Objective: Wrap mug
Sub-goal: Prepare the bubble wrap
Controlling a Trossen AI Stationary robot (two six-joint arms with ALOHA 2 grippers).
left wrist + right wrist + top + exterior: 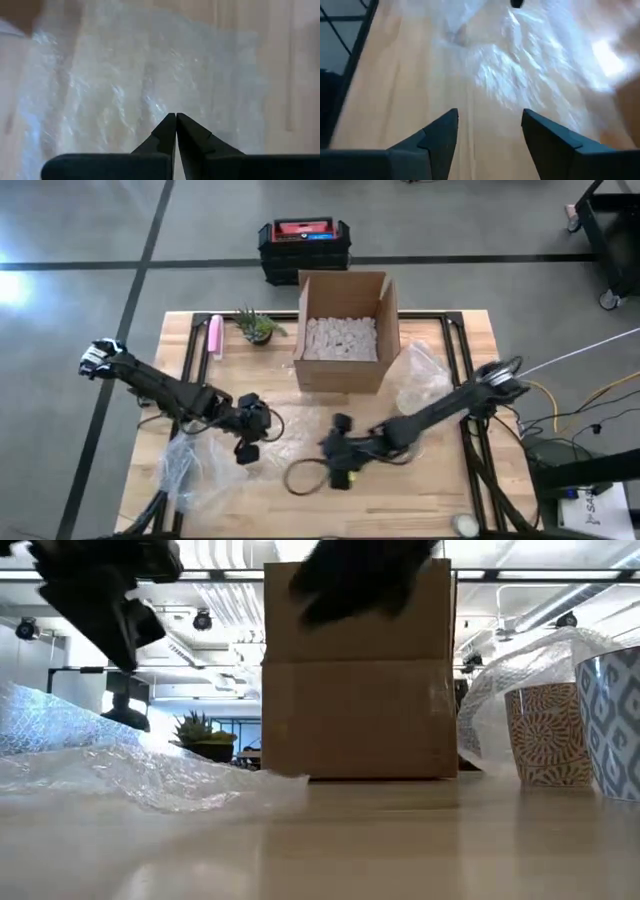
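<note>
Both grippers hovered over the table's front half; neither held anything.

The left gripper (248, 442) sat lower left of centre in the high view, fingers pressed together on nothing, above the crumpled bubble wrap (190, 465); the right gripper (340, 460), just below centre, had its fingers spread wide and empty; two patterned mugs (545, 735) stood upright at the right edge of the low view, long axis vertical, mouths up, beside more clear film; which one was meant I could not tell; likely ceramic, so stiff, weighty, breakable, glaze slippery; best taken across the body or rim; the wrap should be light, limp and springy, best pinched at an edge; a cardboard box (342, 330) stood behind.
</note>
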